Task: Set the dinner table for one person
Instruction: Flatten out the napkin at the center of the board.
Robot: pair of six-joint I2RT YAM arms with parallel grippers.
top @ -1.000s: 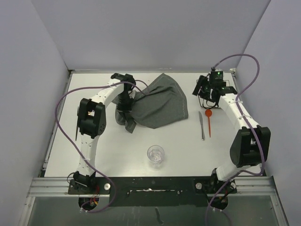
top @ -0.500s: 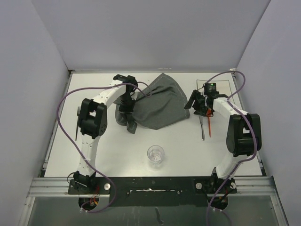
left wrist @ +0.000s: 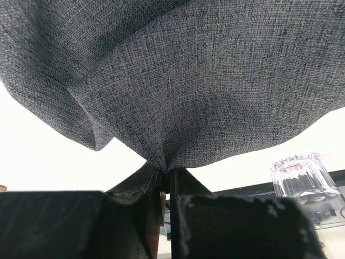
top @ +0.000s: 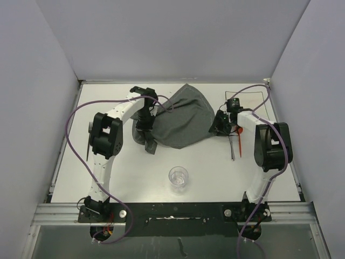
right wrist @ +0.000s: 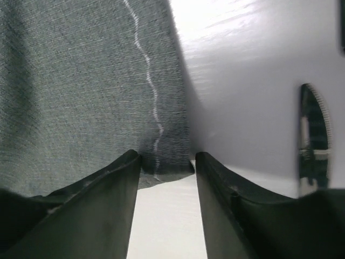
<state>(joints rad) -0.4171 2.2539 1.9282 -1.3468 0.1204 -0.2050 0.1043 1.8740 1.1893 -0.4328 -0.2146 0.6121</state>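
Two hands are at the grey cloth mat [top: 186, 116], which lies bunched and folded on the worktop [top: 215, 172], toward 12 o'clock from its middle. The left hand [left wrist: 164, 175] is pressed together on the mat's corner at 9 o'clock, with the fabric pinched tight between its fingers. The right hand [right wrist: 164, 159] is spread, and its two fingers stand on either side of the stitched corner at 3 o'clock. That corner only just reaches in between the tips.

I think the step is to take both corners and pull the mat flat. The risk is on the right side: so little fabric sits between the fingers that they may close on the edge alone, and the corner may slip out when the pull begins. Then the left hand alone would drag the mat and leave it crooked.

A knife [top: 232, 144] and an orange spoon [top: 240, 141] lie just beside the right hand, at 3 o'clock from the mat, so a wide move could push them. The glass [top: 178, 178] stands at 6 o'clock, and a mat dragged toward it could tip it over
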